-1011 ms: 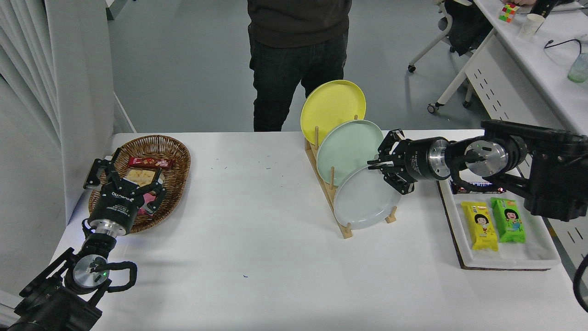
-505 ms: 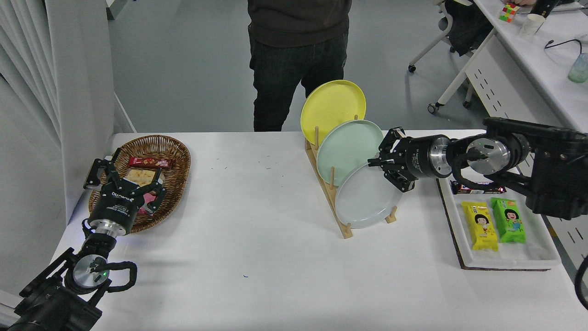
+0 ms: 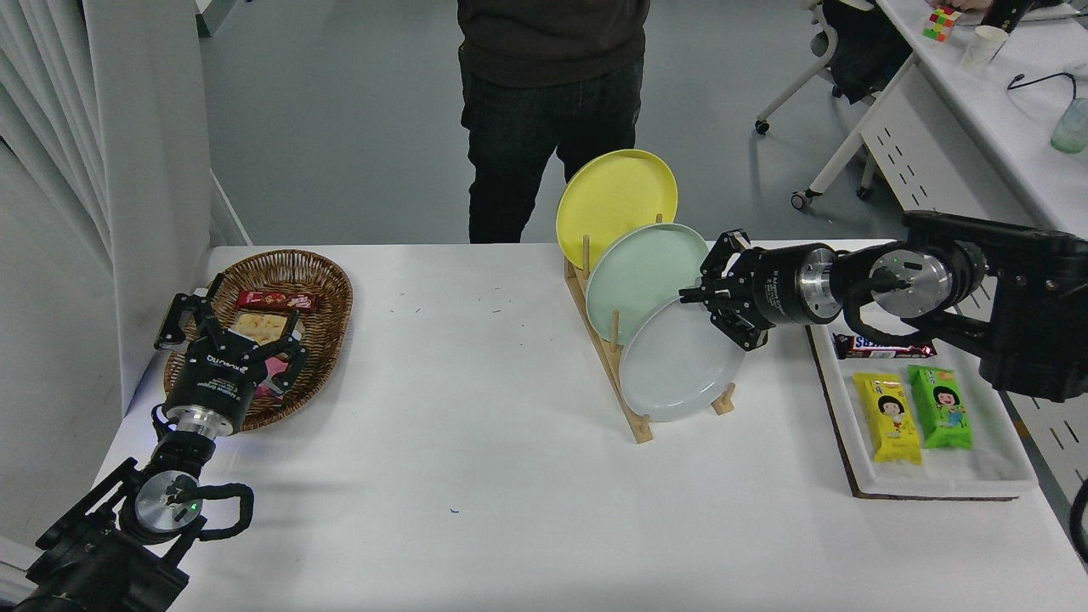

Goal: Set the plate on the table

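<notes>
We see our right gripper (image 3: 699, 299) reaching in from the right, its black fingers (image 3: 690, 293) clamped on the upper right rim of the round pale grey glossy plate (image 3: 676, 374). That plate stands tilted in the front slot of the light wooden peg rack (image 3: 608, 357), its lower edge near the rack's front pegs, directly below and slightly left of the fingers. Just behind the fingers, to their left, leans the round mint green plate (image 3: 637, 272), and farther back beyond it the round yellow plate (image 3: 612, 200). The rack rests on the large white rectangular surface (image 3: 476, 442). To the right of the fingers, under our right arm, lies the white rectangular tray (image 3: 977, 467) holding a yellow snack bar (image 3: 886, 418), a green snack bar (image 3: 942, 406) and a dark wrapped bar (image 3: 880, 345). Well apart to the left, our left gripper (image 3: 223, 327) is parked with its fingers spread over the oval brown wicker basket (image 3: 327, 293). A person in dark clothes (image 3: 548, 110) stands at the far side, behind the fingers.
</notes>
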You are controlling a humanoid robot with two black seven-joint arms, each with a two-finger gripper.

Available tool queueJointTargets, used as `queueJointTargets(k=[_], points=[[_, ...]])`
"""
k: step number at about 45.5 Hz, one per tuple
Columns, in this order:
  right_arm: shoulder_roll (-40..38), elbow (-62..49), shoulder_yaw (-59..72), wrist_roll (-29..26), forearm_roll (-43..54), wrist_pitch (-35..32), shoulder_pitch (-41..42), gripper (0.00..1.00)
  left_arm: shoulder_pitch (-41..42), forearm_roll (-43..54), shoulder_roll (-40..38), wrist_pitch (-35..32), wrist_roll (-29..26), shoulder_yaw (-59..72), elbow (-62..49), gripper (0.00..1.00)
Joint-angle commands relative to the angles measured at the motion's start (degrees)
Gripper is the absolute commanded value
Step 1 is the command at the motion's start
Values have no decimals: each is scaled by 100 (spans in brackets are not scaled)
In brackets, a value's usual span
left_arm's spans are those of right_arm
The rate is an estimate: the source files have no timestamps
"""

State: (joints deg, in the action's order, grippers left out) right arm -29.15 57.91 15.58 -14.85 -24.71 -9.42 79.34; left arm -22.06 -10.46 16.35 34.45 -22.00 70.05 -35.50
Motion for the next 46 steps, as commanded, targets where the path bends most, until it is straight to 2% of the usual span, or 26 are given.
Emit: queueJointTargets(k=[1, 17, 26, 46], points=[[-91, 10, -11, 0, 1, -297, 134, 0, 0, 0, 0, 0, -6, 0, -1, 98], [-275, 10, -99, 0, -8, -684, 450, 0, 0, 0, 0, 0, -6, 0, -1, 98], [-434, 10, -108, 0, -34, -1115, 732, 0, 0, 0, 0, 0, -6, 0, -1, 98], [-592, 107, 191, -9, -412, -1133, 1136, 0, 0, 0, 0, 0, 3, 0, -1, 98]])
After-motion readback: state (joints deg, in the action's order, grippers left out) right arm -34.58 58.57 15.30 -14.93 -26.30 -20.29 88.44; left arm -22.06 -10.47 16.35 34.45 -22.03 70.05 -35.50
